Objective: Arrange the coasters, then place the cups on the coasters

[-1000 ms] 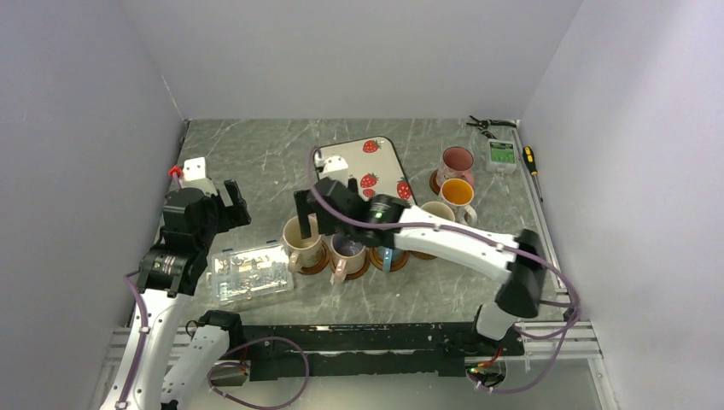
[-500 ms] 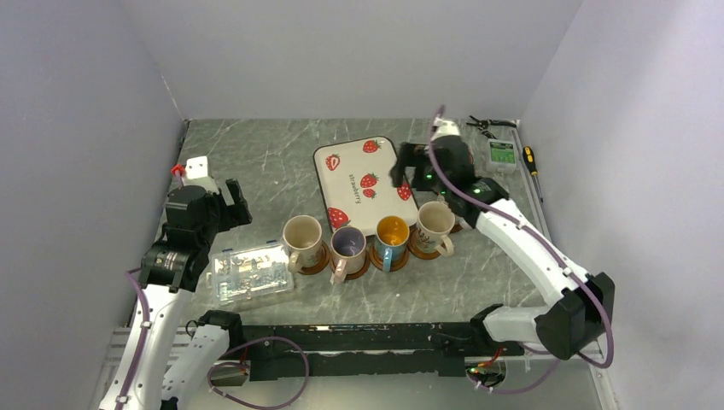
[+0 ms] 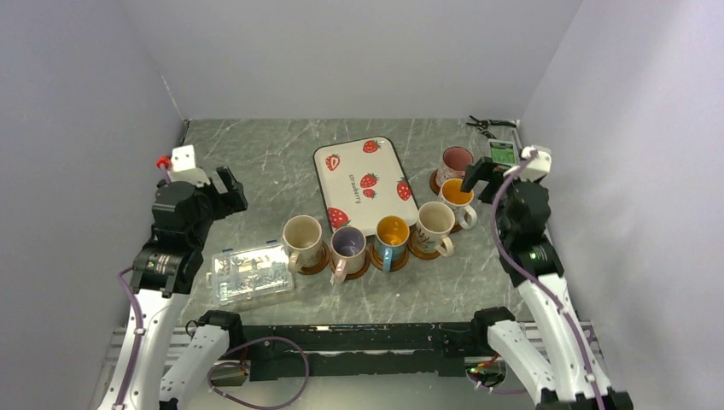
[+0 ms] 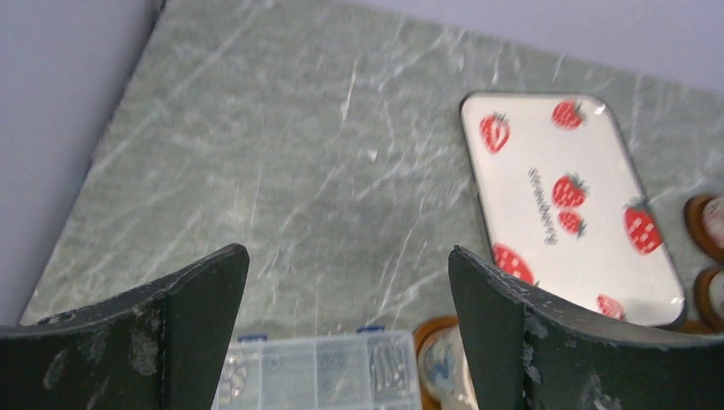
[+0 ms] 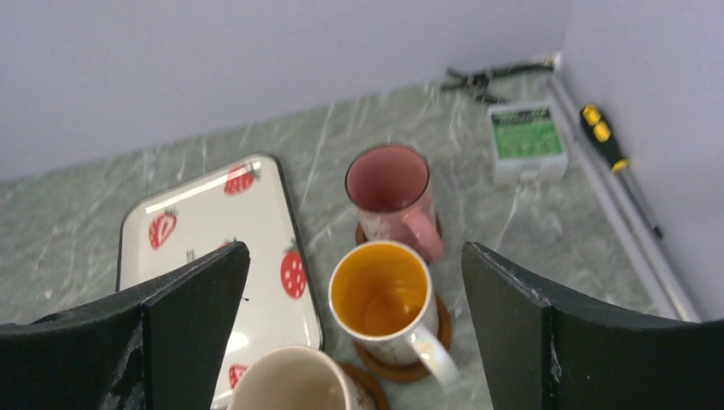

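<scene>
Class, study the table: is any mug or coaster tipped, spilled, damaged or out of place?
Nothing stands out. All six mugs stand upright, each on its own coaster: four in a row by the strawberry tray's near edge, the orange-inside mug and pink mug behind them at the right. No spill or breakage shows.

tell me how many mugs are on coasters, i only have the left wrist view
Observer: All six. Four stand in a row at the near end of the white strawberry-print tray, starting with the cream ceramic mug on the left, each on a round dark-brown wooden coaster.
Operator: where are the other two
Observer: Right of the tray: the pink ceramic mug and the orange-inside ceramic mug, each on its own coaster.
Operator: right gripper holding anything
Observer: No. The right gripper is open and empty near those two.
</scene>
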Controlling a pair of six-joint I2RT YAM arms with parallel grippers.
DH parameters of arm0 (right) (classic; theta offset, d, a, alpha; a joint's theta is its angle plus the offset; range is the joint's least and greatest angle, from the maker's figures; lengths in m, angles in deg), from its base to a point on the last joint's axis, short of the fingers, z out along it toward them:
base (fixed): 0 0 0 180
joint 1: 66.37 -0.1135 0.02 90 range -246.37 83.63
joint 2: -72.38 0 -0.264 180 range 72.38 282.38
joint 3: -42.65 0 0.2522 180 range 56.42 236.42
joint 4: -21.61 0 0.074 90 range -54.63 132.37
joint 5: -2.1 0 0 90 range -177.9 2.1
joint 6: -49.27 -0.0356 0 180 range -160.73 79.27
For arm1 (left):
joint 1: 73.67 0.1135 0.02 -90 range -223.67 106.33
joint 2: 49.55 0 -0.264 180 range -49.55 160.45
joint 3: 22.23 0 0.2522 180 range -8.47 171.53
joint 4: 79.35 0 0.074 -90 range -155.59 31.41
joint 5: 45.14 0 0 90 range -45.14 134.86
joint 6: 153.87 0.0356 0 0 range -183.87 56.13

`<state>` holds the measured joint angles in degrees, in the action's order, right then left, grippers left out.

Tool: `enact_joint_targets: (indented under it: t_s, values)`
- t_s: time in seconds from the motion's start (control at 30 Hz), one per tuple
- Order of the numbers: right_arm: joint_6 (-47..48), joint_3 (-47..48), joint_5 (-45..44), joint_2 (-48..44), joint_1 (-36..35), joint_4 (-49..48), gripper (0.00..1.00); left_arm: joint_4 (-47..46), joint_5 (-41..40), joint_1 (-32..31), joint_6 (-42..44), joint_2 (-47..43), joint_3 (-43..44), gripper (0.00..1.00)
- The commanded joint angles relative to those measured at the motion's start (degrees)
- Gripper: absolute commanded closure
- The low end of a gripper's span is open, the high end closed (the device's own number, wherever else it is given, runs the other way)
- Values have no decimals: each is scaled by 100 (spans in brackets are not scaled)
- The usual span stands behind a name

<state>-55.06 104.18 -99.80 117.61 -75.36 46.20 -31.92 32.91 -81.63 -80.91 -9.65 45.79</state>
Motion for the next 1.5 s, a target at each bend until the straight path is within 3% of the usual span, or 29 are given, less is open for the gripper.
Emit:
enact_joint_targets:
  t_s: [0.0,0.1,0.23,0.4,1.47]
  values:
    - [501,-647,-409,-900,0,-1318,1,-772,-203,-12,204,-58,678,6]
    - [610,-970,-609,-1337,2,-1533,1,-967,-356,-15,408,-84,629,6]
    - [665,-1105,-711,-1591,0,-1540,1,-1447,-535,-12,575,-403,-197,6]
    - [677,-1062,-696,-1604,-3,-1494,1,-1370,-531,-21,686,-645,-338,6]
    - [444,-925,-594,-1579,-6,-1330,0,-1249,-631,-21,588,-505,-311,6]
